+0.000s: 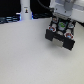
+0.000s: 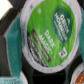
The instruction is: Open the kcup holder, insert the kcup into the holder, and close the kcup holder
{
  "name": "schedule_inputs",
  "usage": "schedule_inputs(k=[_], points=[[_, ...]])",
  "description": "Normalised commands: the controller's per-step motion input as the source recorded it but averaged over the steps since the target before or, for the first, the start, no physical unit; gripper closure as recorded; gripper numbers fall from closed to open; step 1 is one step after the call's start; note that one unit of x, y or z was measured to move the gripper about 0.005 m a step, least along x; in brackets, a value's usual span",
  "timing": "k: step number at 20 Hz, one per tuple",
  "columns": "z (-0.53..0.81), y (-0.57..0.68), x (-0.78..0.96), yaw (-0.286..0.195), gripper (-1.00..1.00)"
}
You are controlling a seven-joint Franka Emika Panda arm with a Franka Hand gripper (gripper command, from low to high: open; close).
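My gripper (image 1: 61,24) hangs over the black kcup holder (image 1: 64,41) at the exterior view's right. A green spot between my fingers is the kcup (image 1: 61,22), and the gripper is shut on it just above the holder's top. In the wrist view the kcup (image 2: 47,35) fills most of the picture, with its bright-green printed lid facing the camera. Dark parts of the holder (image 2: 7,35) show around it. Several other pods with light and reddish tops (image 1: 53,30) sit in the holder under my fingers. I cannot tell how far the tray is pulled out.
The holder stands on a white table (image 1: 25,55). The white base of a robot arm and dark objects (image 1: 7,19) stand along the back edge at the exterior view's left.
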Motion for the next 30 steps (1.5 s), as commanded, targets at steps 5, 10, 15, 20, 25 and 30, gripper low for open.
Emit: schedule_inputs(k=[5, 10, 15, 20, 25, 30], points=[[0.23, 0.06, 0.1, 0.041, -1.0], [0.34, -0.01, 0.17, 0.052, -1.0], [0.45, -0.17, 0.31, 0.046, -1.0], [0.45, -0.41, 0.52, 0.025, -1.0], [0.28, -0.46, 0.61, 0.015, -1.0], [0.17, -0.41, 0.69, 0.011, -1.0]])
